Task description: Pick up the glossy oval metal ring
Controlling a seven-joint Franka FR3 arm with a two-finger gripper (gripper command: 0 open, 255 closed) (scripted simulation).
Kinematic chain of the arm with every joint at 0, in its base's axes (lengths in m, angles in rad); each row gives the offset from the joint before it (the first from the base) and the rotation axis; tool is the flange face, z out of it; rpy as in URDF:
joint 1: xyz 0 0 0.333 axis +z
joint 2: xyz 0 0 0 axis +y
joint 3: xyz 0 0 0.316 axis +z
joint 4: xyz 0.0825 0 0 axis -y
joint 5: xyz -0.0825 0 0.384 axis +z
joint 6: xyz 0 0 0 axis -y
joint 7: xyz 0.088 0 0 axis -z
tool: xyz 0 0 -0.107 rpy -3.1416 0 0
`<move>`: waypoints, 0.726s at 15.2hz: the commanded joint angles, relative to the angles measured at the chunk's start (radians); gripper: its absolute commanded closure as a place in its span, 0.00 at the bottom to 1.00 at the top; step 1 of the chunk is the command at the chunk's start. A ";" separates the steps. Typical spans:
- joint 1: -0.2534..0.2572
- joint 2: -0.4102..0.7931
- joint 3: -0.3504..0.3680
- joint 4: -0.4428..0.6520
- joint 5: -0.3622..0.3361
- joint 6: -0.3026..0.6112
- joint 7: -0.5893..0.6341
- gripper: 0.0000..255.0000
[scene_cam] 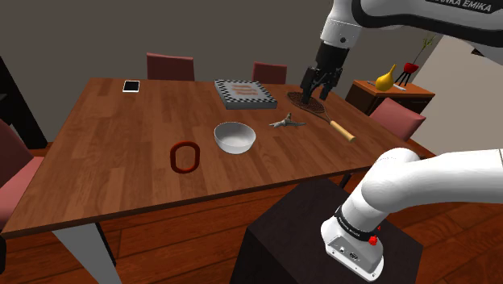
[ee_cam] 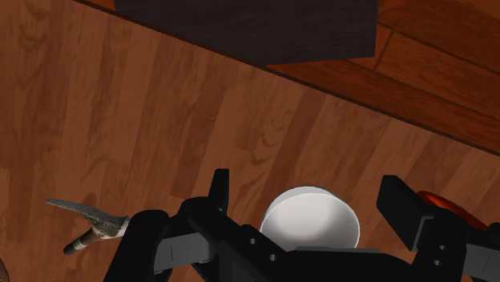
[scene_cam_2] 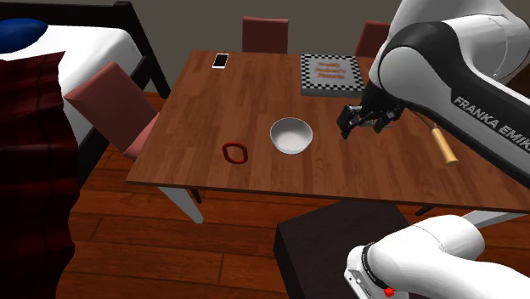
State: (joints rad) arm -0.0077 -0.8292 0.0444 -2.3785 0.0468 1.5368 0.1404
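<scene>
- The ring (scene_cam: pixel 184 156), a dark red oval, lies flat on the bench (scene_cam: pixel 105 153) near the long edge that faces the stand in the shoulder view, with bare wood on every side of it.
- A white bowl (scene_cam: pixel 234 137) sits near the ring, between it and the pincer (scene_cam: pixel 314 95).
- The pincer hangs above the bench, well apart from the ring, its fingers spread and holding nothing.
- In the wrist view the bowl (ee_cam: pixel 312 220) shows between the fingers (ee_cam: pixel 218 192).
- Along the far edge lie a phone (scene_cam: pixel 131 85) and a checkered box (scene_cam: pixel 244 93); the box's lettering is unreadable.
- The arm (scene_cam_2: pixel 476 76) reads "FRANKA EMIKA".
</scene>
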 commanded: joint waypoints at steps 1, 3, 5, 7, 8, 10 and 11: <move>0.000 0.000 0.000 0.000 0.000 0.000 0.000 0.00; 0.018 0.052 0.040 0.007 -0.002 0.051 0.006 0.00; 0.033 0.107 0.081 0.018 -0.008 0.101 0.014 0.00; 0.047 0.164 0.122 0.032 -0.018 0.148 0.024 0.00; 0.052 0.194 0.142 0.041 -0.024 0.170 0.029 0.00; 0.062 0.254 0.183 0.060 -0.041 0.214 0.042 0.00; 0.066 0.285 0.204 0.072 -0.051 0.234 0.050 0.00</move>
State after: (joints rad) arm 0.0522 -0.5793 0.2225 -2.3239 0.0033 1.7510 0.1780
